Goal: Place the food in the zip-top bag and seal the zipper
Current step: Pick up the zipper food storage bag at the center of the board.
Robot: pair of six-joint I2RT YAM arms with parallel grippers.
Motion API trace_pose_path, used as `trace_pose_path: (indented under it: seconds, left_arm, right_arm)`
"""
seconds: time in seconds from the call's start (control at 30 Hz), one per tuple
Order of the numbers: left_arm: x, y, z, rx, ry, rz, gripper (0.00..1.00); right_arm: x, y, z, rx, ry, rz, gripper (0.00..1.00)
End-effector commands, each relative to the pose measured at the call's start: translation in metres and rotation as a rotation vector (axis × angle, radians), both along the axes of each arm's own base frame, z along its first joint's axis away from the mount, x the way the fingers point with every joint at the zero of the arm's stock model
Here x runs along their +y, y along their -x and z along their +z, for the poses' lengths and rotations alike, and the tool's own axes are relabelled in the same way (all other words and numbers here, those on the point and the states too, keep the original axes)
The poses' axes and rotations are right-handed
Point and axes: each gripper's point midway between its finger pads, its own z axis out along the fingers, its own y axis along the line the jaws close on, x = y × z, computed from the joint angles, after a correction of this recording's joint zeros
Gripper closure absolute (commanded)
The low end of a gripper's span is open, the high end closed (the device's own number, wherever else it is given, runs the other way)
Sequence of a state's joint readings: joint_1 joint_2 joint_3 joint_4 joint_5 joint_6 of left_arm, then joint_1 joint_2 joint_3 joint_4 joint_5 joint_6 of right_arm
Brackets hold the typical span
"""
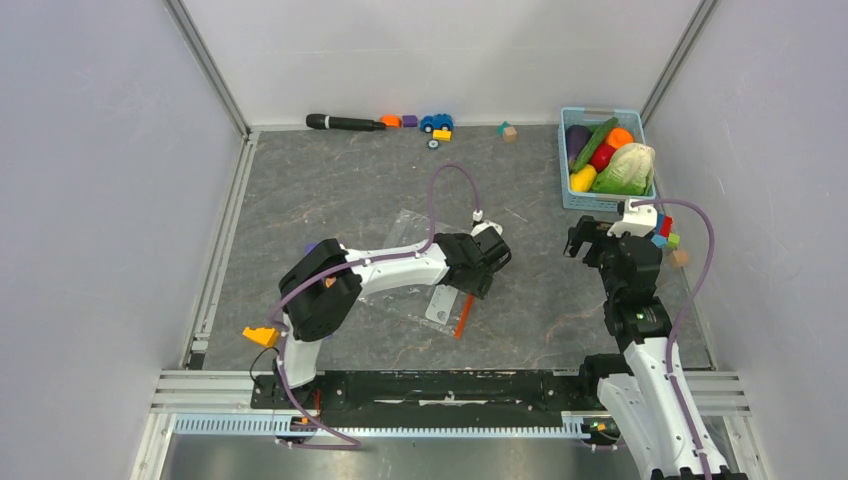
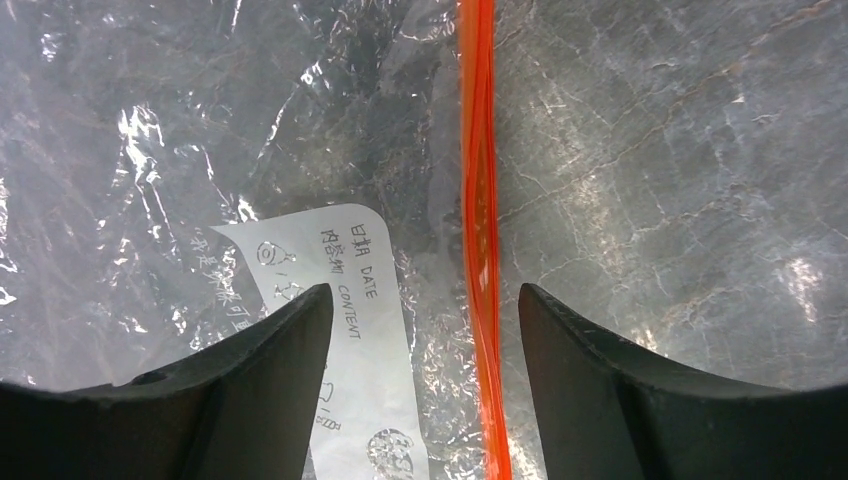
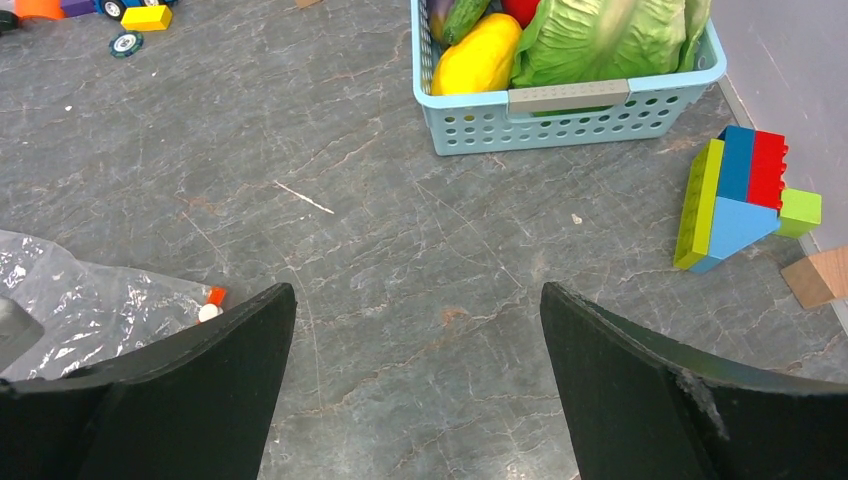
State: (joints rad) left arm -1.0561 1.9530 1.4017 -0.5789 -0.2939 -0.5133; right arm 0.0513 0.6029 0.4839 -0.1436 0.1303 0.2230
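Note:
The clear zip-top bag (image 1: 410,235) lies flat on the grey table, partly under my left arm. Its orange-red zipper (image 2: 478,200) runs between my left gripper's fingers, next to the white label (image 2: 340,260). My left gripper (image 2: 423,295) points down close over the bag's mouth edge, its fingers apart on either side of the zipper strip. The food (image 1: 608,160), with a pale green cabbage (image 3: 600,40) and a yellow piece (image 3: 478,60), sits in the light blue basket (image 3: 560,125). My right gripper (image 3: 416,292) hangs open over bare table in front of the basket, holding nothing.
Stacked toy blocks (image 3: 740,195) stand right of the basket, by the right wall. A dark stick (image 1: 345,122), a toy car (image 1: 436,122) and small blocks lie along the back wall. Walls close in the left, back and right sides.

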Motion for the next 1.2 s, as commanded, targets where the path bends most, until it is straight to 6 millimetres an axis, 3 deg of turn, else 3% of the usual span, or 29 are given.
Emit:
trace_pose_path:
  seconds: [0.0, 0.23, 0.33, 0.43, 0.57, 0.83, 0.93, 1.17]
  left_arm:
    - [-0.008, -0.009, 0.000, -0.028, -0.001, 0.027, 0.27]
    - [-0.013, -0.011, -0.007, -0.023, -0.007, 0.038, 0.52]
    - [-0.012, -0.013, -0.004, -0.034, -0.003, 0.047, 0.70]
    - [-0.010, -0.017, 0.001, -0.058, -0.005, 0.064, 0.97]
    - [-0.005, -0.019, 0.015, -0.088, 0.012, 0.091, 0.98]
    - [0.026, -0.024, 0.098, -0.226, 0.123, 0.175, 0.98]
    - [0.042, -0.023, 0.123, -0.246, 0.172, 0.208, 0.98]
    - [0.088, -0.023, 0.176, -0.331, 0.270, 0.271, 0.98]
  right_arm:
    - [0.003, -0.004, 0.008, -0.038, -0.005, 0.013, 0.02]
    - [0.004, -0.004, 0.007, -0.035, 0.000, 0.022, 0.02]
    - [0.003, -0.004, 0.008, -0.038, 0.002, 0.021, 0.02]
    - [0.003, -0.004, 0.008, -0.039, 0.001, 0.022, 0.02]
    - [0.005, -0.005, 0.006, -0.031, 0.000, 0.028, 0.02]
    - [0.013, -0.021, 0.001, 0.062, 0.015, 0.084, 0.02]
    - [0.019, -0.033, -0.008, 0.139, 0.008, 0.113, 0.02]
    - [0.034, -0.073, 0.002, 0.173, -0.008, 0.191, 0.02]
